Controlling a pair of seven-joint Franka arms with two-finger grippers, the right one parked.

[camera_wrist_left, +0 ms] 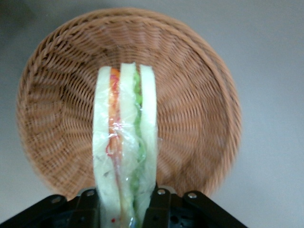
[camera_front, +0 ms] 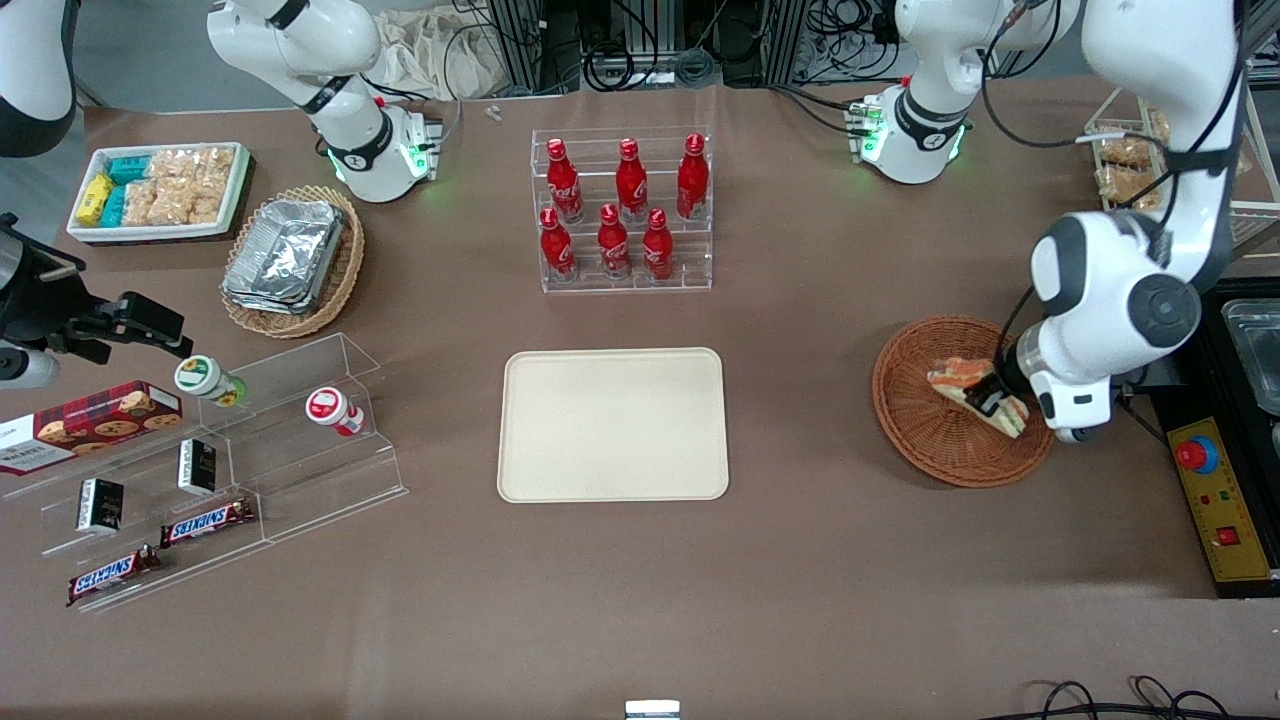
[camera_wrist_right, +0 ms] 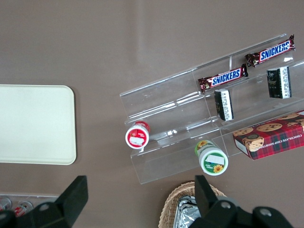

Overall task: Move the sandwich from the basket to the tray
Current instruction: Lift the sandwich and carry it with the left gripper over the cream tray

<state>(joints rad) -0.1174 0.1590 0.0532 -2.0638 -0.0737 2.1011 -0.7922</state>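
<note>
At the right of the front frame the hand (camera_front: pixel 992 400) grips the sandwich (camera_front: pixel 975 392) over the basket (camera_front: pixel 915 412); the tray (camera_front: pixel 612 425) lies at centre frame, toward the parked arm's end.

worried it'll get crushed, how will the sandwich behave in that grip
The sandwich looks soft: the gripper, shut on it above the basket, may squash the bread. Its clear wrap looks slippery, so it might slide. Likely light.
</note>
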